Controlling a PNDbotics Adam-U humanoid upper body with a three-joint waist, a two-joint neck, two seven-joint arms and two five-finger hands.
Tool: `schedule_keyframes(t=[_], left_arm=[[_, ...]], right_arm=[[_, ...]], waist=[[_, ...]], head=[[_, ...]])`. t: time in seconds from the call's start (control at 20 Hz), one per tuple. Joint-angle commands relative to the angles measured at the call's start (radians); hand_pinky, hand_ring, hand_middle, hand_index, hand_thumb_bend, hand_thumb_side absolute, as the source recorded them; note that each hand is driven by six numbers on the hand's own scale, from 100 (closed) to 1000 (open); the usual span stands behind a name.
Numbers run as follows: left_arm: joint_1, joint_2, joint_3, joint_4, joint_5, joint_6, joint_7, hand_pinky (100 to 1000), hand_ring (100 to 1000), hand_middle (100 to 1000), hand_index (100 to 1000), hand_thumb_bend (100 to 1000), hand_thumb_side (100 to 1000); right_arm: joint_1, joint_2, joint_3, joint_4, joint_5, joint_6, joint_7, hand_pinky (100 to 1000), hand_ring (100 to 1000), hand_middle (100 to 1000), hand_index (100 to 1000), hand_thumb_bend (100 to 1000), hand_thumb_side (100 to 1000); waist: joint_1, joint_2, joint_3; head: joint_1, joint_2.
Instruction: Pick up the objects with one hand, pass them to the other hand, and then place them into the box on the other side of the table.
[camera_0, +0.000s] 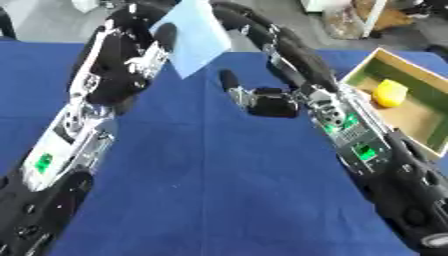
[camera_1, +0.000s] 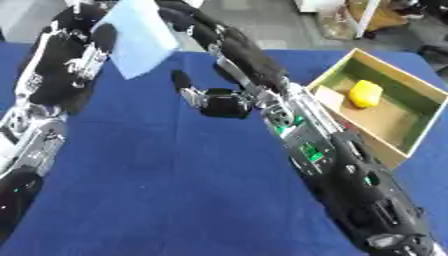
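Note:
A light blue flat sheet (camera_0: 197, 35) is held up above the far part of the table. My left hand (camera_0: 122, 65) is raised at the upper left, with fingers and thumb pinching the sheet's left edge. My right hand (camera_0: 276, 106) is open just right of it, thumb pointing left. Its long fingers (camera_0: 289, 47) stretch up along the sheet's right side, and I cannot tell whether they touch it. A wooden box (camera_0: 360, 65) with a green inside stands at the right edge, and a yellow object (camera_0: 390, 93) lies in it.
The blue table (camera_0: 210, 190) spreads under both arms. Beyond its far edge are grey floor and brown clutter (camera_0: 367, 20) at the upper right. My right forearm (camera_0: 367, 150) runs close along the box's near left side.

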Motion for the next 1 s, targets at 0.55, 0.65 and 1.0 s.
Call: schedule_keyframes(t=[0.55, 0.65, 1.0], left_arm=[[-0.002, -0.034, 0.0, -0.024, 0.014, -0.015, 0.007, 494, 366, 332, 373, 174, 100], [0.0, -0.036, -0.001, -0.021, 0.015, -0.017, 0.008, 495, 367, 332, 373, 173, 100], [0.002, -0.041, -0.003, -0.016, 0.015, -0.021, 0.007, 504, 370, 335, 376, 174, 100]], right_arm=[[0.002, 0.057, 0.001, 0.041, -0.075, 0.087, -0.247, 886, 793, 851, 688, 100, 140], [0.004, 0.063, 0.007, 0.048, -0.092, 0.091, -0.272, 887, 792, 848, 579, 100, 206], [0.01, 0.083, 0.015, 0.071, -0.159, 0.109, -0.39, 871, 756, 799, 367, 100, 337]], waist=[[0.017, 0.0, 0.003], [0.017, 0.001, 0.003], [0.017, 0.003, 0.004]], head=[[-0.013, -0.017], [-0.014, -0.018], [-0.02, -0.02]])
